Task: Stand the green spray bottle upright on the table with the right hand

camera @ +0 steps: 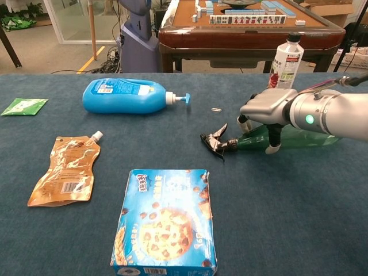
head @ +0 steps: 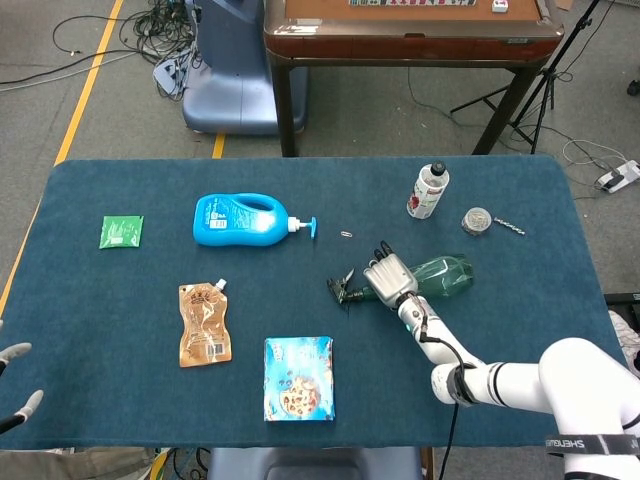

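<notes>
The green spray bottle [head: 447,274] [camera: 300,137] lies on its side right of the table's middle. Its black trigger nozzle [camera: 215,140] points to the left. My right hand [head: 388,278] [camera: 265,111] sits over the bottle's neck and shoulder and grips it, with the thumb down the near side and the other fingers over the far side. The hand hides part of the bottle's body. My left hand [head: 15,385] shows only at the bottom left edge of the head view, off the table, fingers apart and holding nothing.
A blue pump bottle [head: 243,219] lies at the back left. A cookie box [head: 298,377] is at the front centre. A brown pouch [head: 204,322] and a green packet [head: 121,231] lie to the left. A white bottle [head: 429,190] and a small tin [head: 478,220] stand behind the hand.
</notes>
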`<state>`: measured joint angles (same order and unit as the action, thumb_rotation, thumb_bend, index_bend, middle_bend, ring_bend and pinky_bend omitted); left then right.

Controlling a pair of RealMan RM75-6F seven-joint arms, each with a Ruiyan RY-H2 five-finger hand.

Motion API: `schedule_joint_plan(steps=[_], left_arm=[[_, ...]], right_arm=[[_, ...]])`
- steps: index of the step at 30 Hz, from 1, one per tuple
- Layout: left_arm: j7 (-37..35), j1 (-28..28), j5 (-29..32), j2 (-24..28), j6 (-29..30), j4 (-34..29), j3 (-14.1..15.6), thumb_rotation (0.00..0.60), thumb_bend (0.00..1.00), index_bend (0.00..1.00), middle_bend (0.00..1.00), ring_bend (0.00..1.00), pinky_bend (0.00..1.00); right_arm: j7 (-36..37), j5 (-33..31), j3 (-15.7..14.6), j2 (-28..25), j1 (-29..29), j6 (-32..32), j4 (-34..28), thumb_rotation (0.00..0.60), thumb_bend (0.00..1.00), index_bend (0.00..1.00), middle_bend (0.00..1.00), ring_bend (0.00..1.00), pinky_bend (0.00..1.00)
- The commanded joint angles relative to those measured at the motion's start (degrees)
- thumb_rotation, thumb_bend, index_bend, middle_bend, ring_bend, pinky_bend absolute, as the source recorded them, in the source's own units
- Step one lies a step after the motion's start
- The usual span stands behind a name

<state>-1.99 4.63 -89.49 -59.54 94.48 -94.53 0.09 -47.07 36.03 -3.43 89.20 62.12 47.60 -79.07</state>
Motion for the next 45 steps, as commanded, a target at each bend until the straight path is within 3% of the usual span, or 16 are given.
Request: schedule_joint_plan(steps=[1, 12, 20, 26, 33, 38, 45], left_arm=[[-0.01, 0.04, 0.02, 0.01, 0.03, 0.04, 0.0, 0.6, 0.26, 0.27, 0.02, 0.05, 0.03], [0.19, 0.03, -0.19, 0.21, 0.1, -0.33, -0.03, 0.6, 0.26, 0.27, 0.02, 0.05, 0.03], [-0.16, 0.27, -0.22, 0.18, 0.31, -0.11, 0.06, 0.6, 0.26, 0.27, 0.02, 0.05, 0.03], [0.23, 0.02, -0.56, 0.05, 0.12, -0.43, 0.03, 0.6, 0.26, 0.27, 0.02, 0.05, 0.03], [0.96, -0.15, -0.65, 0.1, -0.21, -0.92, 0.1, 0.6, 0.26, 0.27, 0.02, 0.05, 0.03], [0.53, -0.16, -0.75, 0.26, -0.46, -1.19, 0.3, 0.6, 0.26, 0.27, 0.02, 0.05, 0.03], [0.85, -0.23, -0.46, 0.35, -0.74, -1.3, 0.27, 0.6, 0.26, 0.27, 0.02, 0.05, 0.03]], right_arm=[[1.83, 1.58, 1.36, -0.38, -0.37, 0.44, -1.0, 0.6, 0.29, 0.56, 0.35, 0.14, 0.05], [17.6, 11.35, 9.9, -7.52, -3.47, 1.61, -12.25, 0.6, 0.32, 0.6, 0.41, 0.18, 0.09], [39.03, 21.45, 14.62, -12.78, -10.89, 3.2, -17.95, 0.6, 0.32, 0.6, 0.41, 0.18, 0.1], [58.21, 30.76, 15.49, -11.95, -16.69, 5.22, -15.28, 0.6, 0.32, 0.6, 0.39, 0.18, 0.1], [76.98, 42.3, 14.93, -7.85, -20.53, 10.76, -7.0, 0.6, 0.33, 0.6, 0.39, 0.18, 0.1], [87.38, 46.08, 14.53, -5.0, -21.26, 13.0, -1.09, 0.6, 0.33, 0.6, 0.38, 0.18, 0.1], [94.7, 48.48, 14.15, -1.79, -21.5, 15.0, 5.09, 0.6, 0.31, 0.6, 0.38, 0.18, 0.1]])
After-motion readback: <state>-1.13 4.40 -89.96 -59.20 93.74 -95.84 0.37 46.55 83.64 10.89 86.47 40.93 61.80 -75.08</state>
